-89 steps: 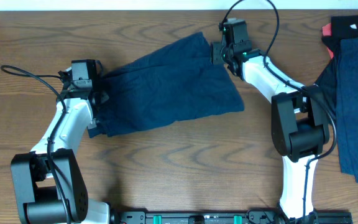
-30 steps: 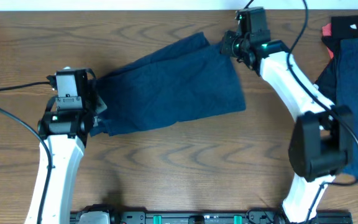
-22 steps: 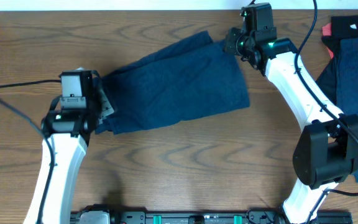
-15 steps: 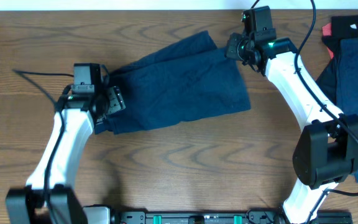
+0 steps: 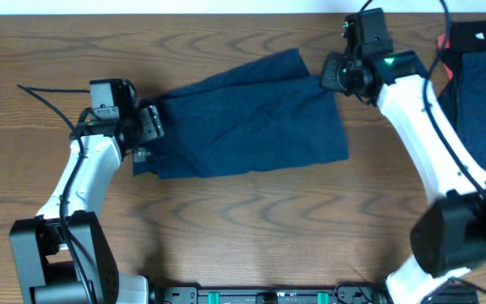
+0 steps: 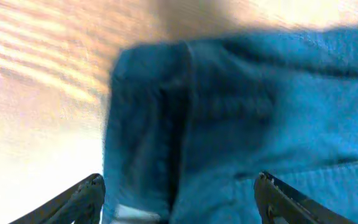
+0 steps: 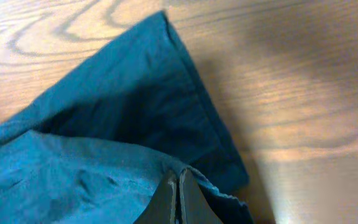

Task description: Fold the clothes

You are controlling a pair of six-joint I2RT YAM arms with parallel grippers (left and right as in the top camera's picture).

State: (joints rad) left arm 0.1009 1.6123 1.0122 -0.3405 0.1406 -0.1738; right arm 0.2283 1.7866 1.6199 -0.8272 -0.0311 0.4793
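We saw a brown wood-grain desk [image 5: 243, 228] under even light, with a pale strip [image 5: 142, 7] along its far edge.

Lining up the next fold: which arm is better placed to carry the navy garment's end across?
Right. The right claw is shut on the far corner of the navy garment; the left claw stands open at the other end, gripping nothing.

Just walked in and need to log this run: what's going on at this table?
A robot is handling a navy garment spread on the wooden table. The right tool is pinched shut on its far right corner, while the left tool stands open at the left end, gripping nothing. More dark clothes lie in a pile at the right edge, untouched.
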